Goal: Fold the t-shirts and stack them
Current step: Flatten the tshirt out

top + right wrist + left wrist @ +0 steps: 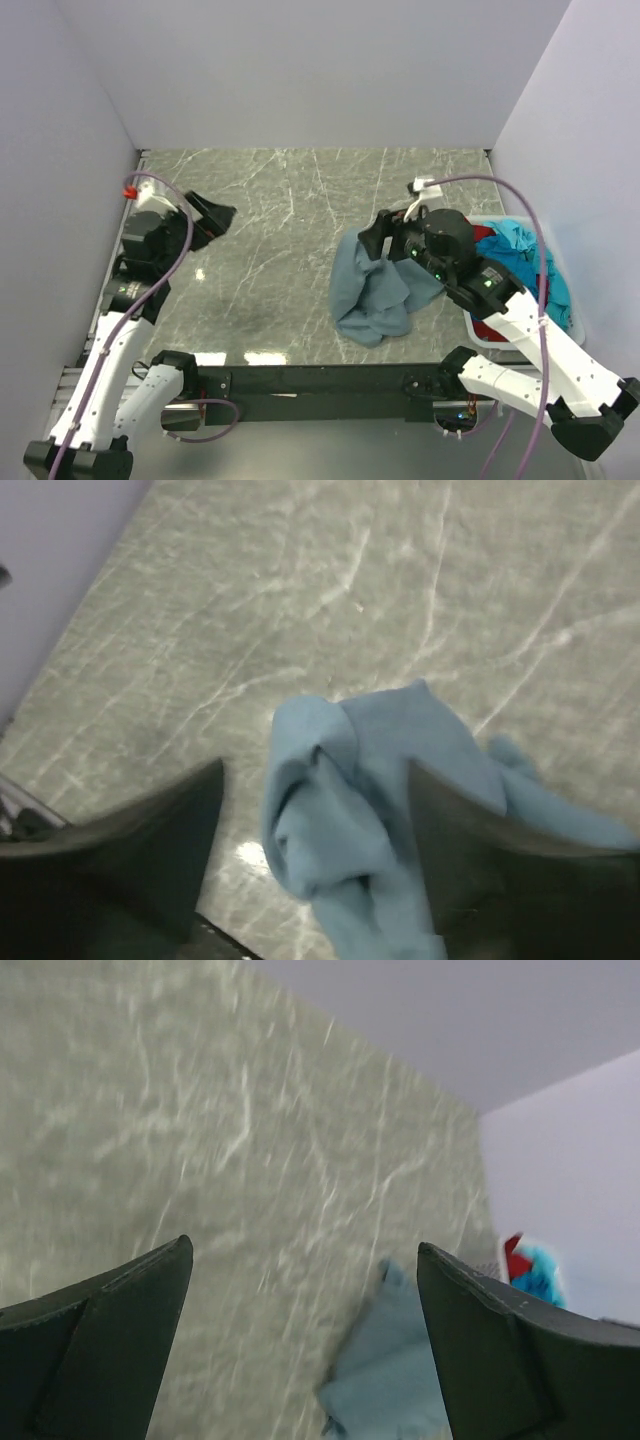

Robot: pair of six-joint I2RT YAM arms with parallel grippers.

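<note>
Lying bunched near the desk's (280,200) near right corner, presumably for spreading, the grey-blue t-shirt (375,290) sits under the part-open, empty right hand (385,238); the left hand (212,215) gapes empty.

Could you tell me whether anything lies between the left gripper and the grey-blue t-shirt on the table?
Nothing visible does. Only the table surface separates the open left gripper from the crumpled grey-blue t-shirt; the right gripper, jaws open, is above the shirt's far side.
</note>
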